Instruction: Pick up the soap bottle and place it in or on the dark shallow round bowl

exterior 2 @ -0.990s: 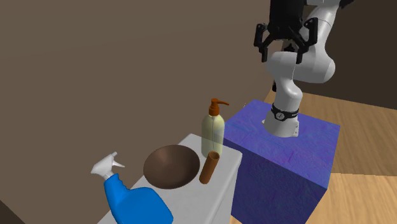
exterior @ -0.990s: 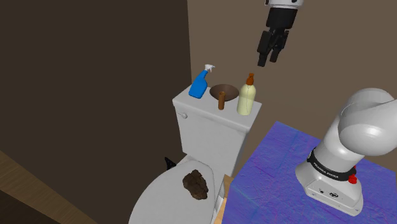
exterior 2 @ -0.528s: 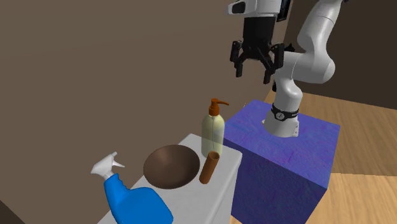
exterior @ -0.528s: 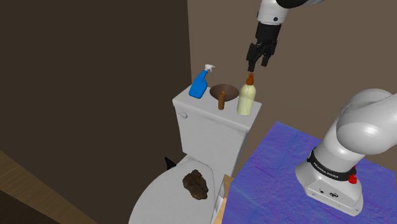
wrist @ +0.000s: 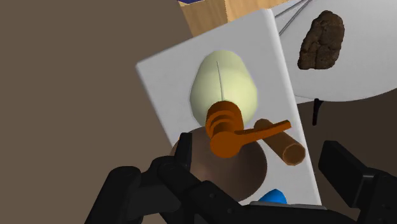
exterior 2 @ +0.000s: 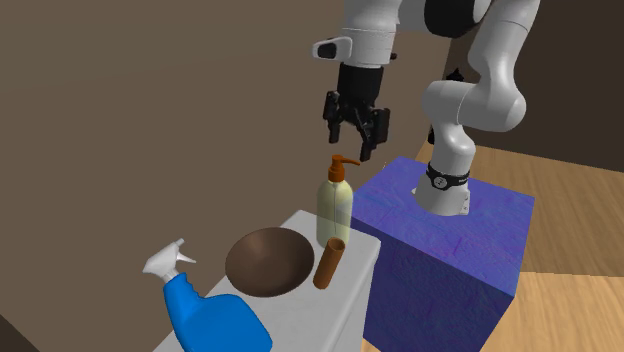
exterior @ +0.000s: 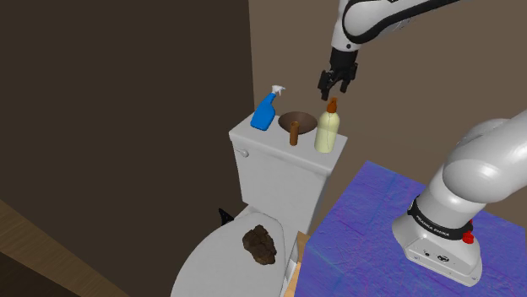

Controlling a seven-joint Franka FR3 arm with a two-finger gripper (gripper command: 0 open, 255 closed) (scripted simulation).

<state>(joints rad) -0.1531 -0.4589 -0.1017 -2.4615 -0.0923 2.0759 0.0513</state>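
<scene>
Shoulder view: gripper [exterior: 335, 87] hovers just above pump of soap bottle [exterior: 327, 131], not touching. Fingers spread apart, nothing held. Wrist view: orange-brown pump sits between fingers, clear of both. Pale yellow bottle upright on white toilet tank lid [exterior: 262, 143], at end nearest stand. Dark brown round bowl [exterior: 297, 121] just beside bottle. Brown cylinder [exterior: 294, 133] upright next to both. Blue spray bottle [exterior: 266, 110] on bowl's far side.
</scene>
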